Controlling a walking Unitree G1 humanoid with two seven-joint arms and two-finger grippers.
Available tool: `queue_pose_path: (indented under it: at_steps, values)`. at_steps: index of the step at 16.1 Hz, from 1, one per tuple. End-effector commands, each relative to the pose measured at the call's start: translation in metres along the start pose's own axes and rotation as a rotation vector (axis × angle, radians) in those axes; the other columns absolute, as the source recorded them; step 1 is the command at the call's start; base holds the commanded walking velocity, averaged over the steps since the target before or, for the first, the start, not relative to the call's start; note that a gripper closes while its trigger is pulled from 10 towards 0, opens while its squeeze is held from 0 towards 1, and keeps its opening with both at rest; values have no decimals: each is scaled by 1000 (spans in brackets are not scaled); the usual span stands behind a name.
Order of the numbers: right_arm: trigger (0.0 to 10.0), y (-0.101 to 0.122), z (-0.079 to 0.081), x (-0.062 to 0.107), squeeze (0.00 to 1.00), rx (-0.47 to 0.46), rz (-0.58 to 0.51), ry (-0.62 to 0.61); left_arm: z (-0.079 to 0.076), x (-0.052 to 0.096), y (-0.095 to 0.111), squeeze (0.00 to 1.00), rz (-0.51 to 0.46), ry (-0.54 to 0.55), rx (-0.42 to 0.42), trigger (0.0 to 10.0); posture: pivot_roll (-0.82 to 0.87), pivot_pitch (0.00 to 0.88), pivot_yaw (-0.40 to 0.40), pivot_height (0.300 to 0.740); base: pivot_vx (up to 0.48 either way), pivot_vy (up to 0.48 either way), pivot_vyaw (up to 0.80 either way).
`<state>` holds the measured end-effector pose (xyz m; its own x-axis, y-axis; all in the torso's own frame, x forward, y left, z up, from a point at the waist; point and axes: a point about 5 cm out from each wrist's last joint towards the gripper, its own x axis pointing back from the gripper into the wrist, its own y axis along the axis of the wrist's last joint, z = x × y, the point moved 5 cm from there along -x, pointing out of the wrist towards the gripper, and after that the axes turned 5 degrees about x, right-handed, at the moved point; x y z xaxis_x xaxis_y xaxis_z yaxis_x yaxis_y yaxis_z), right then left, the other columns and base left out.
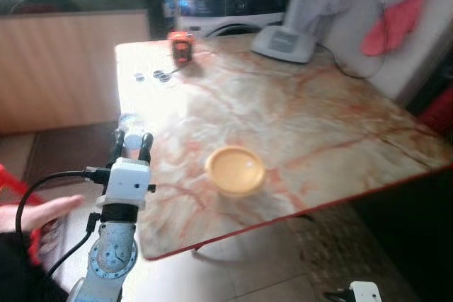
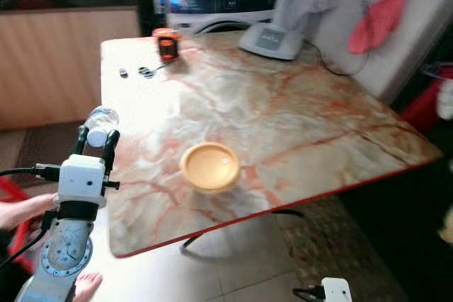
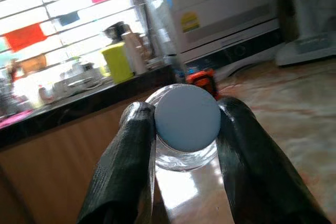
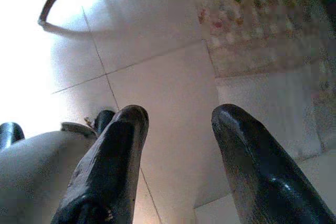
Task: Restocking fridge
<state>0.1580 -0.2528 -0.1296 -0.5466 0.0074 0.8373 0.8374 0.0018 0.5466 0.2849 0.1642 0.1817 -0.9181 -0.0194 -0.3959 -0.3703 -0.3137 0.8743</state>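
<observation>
Currently the left gripper [image 3: 181, 129] has its jaws closed on a bottle [image 3: 187, 121], held roughly level just off the desk's [image 1: 318, 125] left edge. The right gripper [image 4: 178, 156] hangs idle over the floor [image 4: 157, 77], jaws apart and empty. A yellow bowl [image 1: 235, 170] sits near the desk's front edge. Judgement: early stage; bottle collected, fridge delivery outstanding.

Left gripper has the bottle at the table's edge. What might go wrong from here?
1. The left gripper holds the clear bottle just below its cap; a narrow, smooth grip there might slip or let the bottle swing.
2. A person's hand is close beside the left arm, so a quick swing could strike it.
3. The bottle hangs by the marble table edge and might knock it when moved.
</observation>
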Motion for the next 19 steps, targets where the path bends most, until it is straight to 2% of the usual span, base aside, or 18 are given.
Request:
queue_pose_path:
  at_steps: [1, 4, 9, 19]
  values:
    - [10000, -3, -5, 2, 0, -8, 8, -16, -3, -1, 3, 0, -15, -16, -1, 10000, 85, 24, -112, 740, 0, 0, -781]
    - [10000, -4, -4, 2, 0, -3, 13, -13, -10, -4, 11, 0, -55, -74, -48, 10000, 89, 23, -111, 740, 0, 0, -781]
    - [10000, -4, -3, 1, 0, -6, 15, -16, -20, -6, 20, 0, -88, -130, -64, 10000, 88, 42, -111, 740, 0, 0, -781]
    - [10000, -4, -3, 1, 0, 0, 18, -15, -13, -9, 22, 0, -100, -102, -88, 10000, 87, 48, -114, 740, 0, 0, -781]
